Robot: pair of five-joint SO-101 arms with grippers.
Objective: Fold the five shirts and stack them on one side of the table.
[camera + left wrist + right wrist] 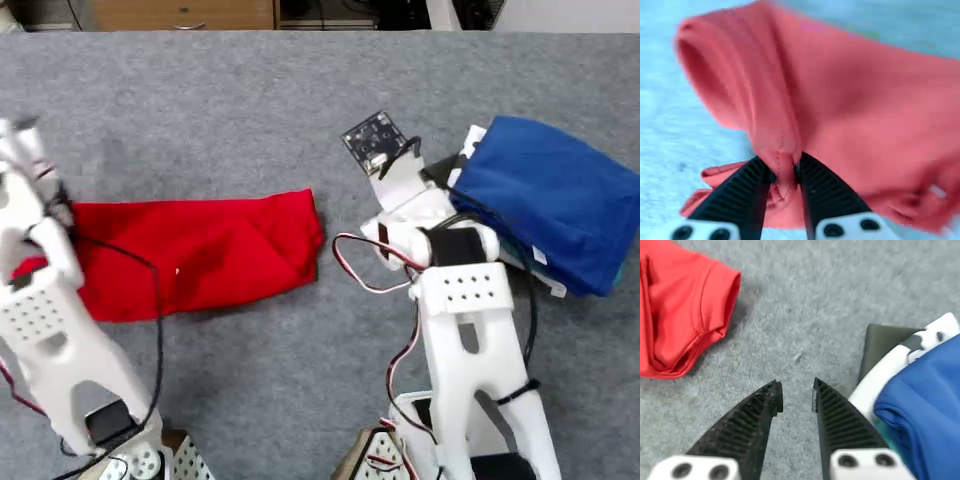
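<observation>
A red shirt [200,255] lies partly folded on the grey table, left of centre. My left gripper [785,167] is shut on a bunched edge of this red shirt [850,110], at its left end under the left arm [40,290]. My right gripper [797,395] is open above bare table, with nothing between its fingers. It hangs between the red shirt's sleeve [685,305] and a stack of folded shirts topped by a blue shirt [550,200] [925,410] at the right side.
Under the blue shirt, white [890,375] and dark [882,345] folded layers stick out of the stack. The right arm [465,300] stands between the red shirt and the stack. Wooden furniture [185,14] runs beyond the table's far edge.
</observation>
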